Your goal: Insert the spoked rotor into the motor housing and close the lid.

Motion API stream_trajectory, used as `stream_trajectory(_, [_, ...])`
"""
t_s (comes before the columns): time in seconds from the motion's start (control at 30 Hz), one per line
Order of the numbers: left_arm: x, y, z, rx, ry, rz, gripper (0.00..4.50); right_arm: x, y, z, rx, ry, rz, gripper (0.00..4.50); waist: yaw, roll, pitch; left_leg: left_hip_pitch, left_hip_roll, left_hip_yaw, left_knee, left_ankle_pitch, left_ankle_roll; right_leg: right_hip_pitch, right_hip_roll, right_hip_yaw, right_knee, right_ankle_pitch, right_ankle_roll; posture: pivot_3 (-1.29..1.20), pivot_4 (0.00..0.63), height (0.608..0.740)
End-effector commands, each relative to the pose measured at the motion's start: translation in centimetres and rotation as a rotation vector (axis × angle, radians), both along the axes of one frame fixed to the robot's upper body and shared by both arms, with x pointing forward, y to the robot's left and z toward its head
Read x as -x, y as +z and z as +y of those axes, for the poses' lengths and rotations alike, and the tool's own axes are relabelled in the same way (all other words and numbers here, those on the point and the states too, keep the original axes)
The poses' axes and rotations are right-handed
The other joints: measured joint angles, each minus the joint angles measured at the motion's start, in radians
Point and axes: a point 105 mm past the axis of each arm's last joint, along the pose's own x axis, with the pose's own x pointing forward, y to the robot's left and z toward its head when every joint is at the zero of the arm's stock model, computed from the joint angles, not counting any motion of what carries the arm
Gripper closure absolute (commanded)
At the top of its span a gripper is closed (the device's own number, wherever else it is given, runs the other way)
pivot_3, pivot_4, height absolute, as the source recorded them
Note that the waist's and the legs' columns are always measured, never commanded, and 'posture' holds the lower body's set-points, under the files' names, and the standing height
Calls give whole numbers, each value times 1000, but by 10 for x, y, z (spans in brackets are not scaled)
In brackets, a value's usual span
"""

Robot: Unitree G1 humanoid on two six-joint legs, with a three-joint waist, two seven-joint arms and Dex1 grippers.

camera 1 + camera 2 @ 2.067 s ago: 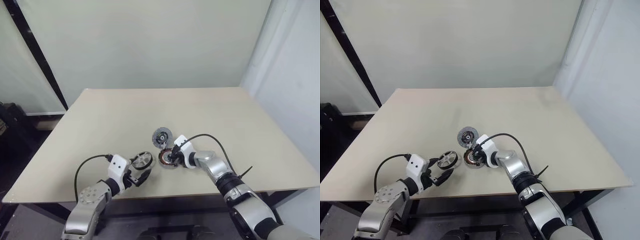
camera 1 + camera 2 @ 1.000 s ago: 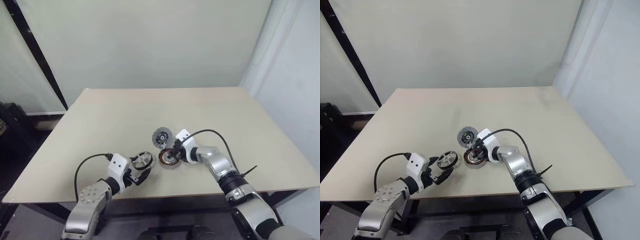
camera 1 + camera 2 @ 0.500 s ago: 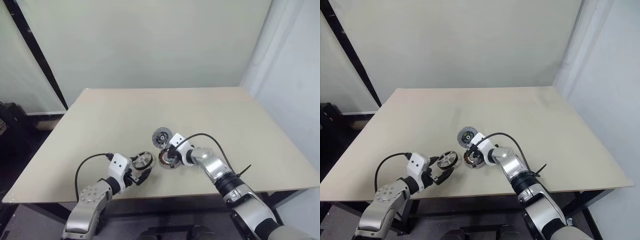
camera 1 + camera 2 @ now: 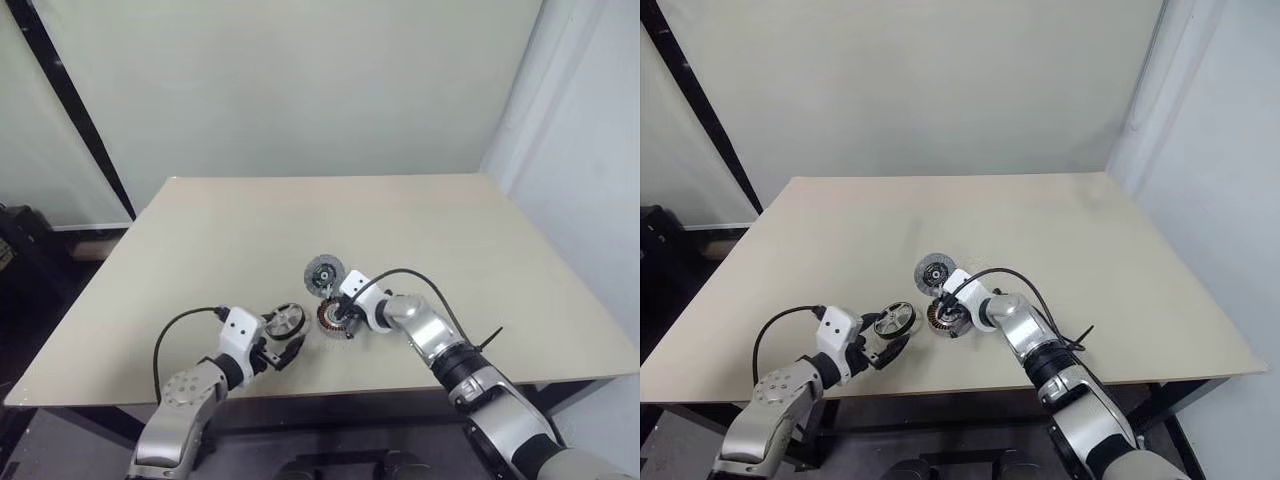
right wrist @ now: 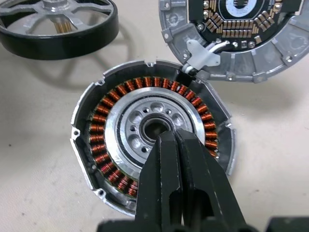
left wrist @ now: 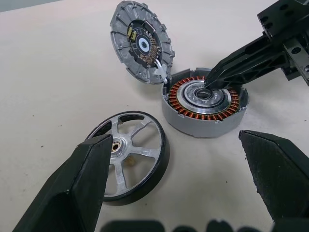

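The motor housing point(image 5: 152, 135) sits on the table point(image 4: 420, 220) near its front edge, approx. mid-width, open side up w/ the ring of copper windings round a pale metal centre. The right pincer point(image 5: 175, 137) is clenched, both black fingers pressed together w/ nothing between them, tips down at the housing's central bore; whether the tips actually touch the metal or hang just over it can't be told, since the fingers hide that spot. The near part of the housing rim is also covered by those fingers in the right wrist view. The lid point(image 6: 141, 42) stands tilted up at the far side of the housing, its inner face w/ dark central hub and small parts showing, joined to the housing by a pale tab; its outer face is turned away and unseen. The spoked rotor point(image 6: 129, 157) lies tilted on the table just left of the housing, apart from it, dark-rimmed w/ silvery spokes. The left pincer point(image 6: 183, 193) is released, fingers spread wide, near the rotor on the side away from the housing; one finger overlaps the rotor's edge in the left wrist view, contact unclear. In the head views all three parts look small and their detail is hard to make out.
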Motion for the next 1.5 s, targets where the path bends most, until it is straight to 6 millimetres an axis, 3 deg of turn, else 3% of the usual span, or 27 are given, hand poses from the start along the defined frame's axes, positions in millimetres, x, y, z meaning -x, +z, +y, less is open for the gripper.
stream_trajectory(0.03, [-5,15,-5,3,-21,-68,0,-8,13,0,20,10,-42,4469,0,0,0,0,0,0,0,0,0,0,0,0,0,0,0,0,0,740])
stream_trajectory(0.23, [-6,15,-5,2,-20,-70,0,-3,11,0,36,39,-14,4469,0,0,0,0,0,0,0,0,0,0,0,0,0,0,0,0,0,740])
stream_trajectory(0.7, [-6,16,-5,-3,-22,-74,0,-7,28,14,-24,53,-83,4469,0,0,0,0,0,0,0,0,0,0,0,0,0,0,0,0,0,740])
stream_trajectory(1.2, [-7,17,-5,-2,-19,-80,0,2,9,4,66,80,-16,4469,0,0,0,0,0,0,0,0,0,0,0,0,0,0,0,0,0,740])
stream_trajectory(1.5, [-7,18,-5,-2,-19,-82,0,6,8,4,76,95,4,4469,0,0,0,0,0,0,0,0,0,0,0,0,0,0,0,0,0,740])
